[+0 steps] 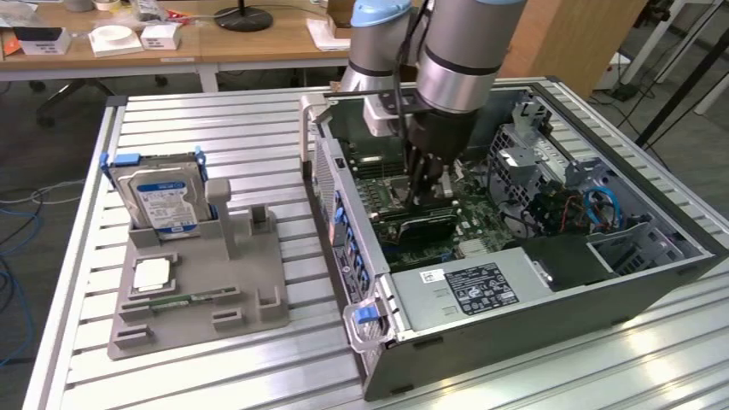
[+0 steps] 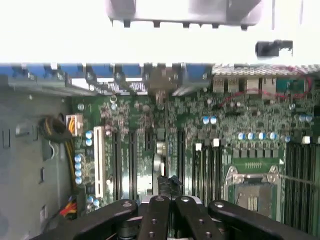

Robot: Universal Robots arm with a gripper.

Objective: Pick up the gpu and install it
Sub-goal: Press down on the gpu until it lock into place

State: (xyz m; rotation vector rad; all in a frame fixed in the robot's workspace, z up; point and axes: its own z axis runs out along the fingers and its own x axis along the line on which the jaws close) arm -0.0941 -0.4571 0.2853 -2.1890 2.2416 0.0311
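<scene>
The claw (image 1: pixel 431 190) is closed on nothing, above the gpu (image 1: pixel 424 224), a dark card set edge-down on the motherboard (image 2: pixel 200 145) inside the open case (image 1: pixel 592 282); if the card sits off its slot, pressing could bend it or scrape the board, and a thin grip could let it tilt; one arm, one claw, one gpu, one case; on the surface (image 1: pixel 228 376), one grey rack (image 1: pixel 200 290), one hard drive (image 1: pixel 163 198).

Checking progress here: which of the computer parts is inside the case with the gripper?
The gpu, the dark flat card under the gripper at the motherboard. The hard drive and memory stick sit outside in the grey rack.
</scene>
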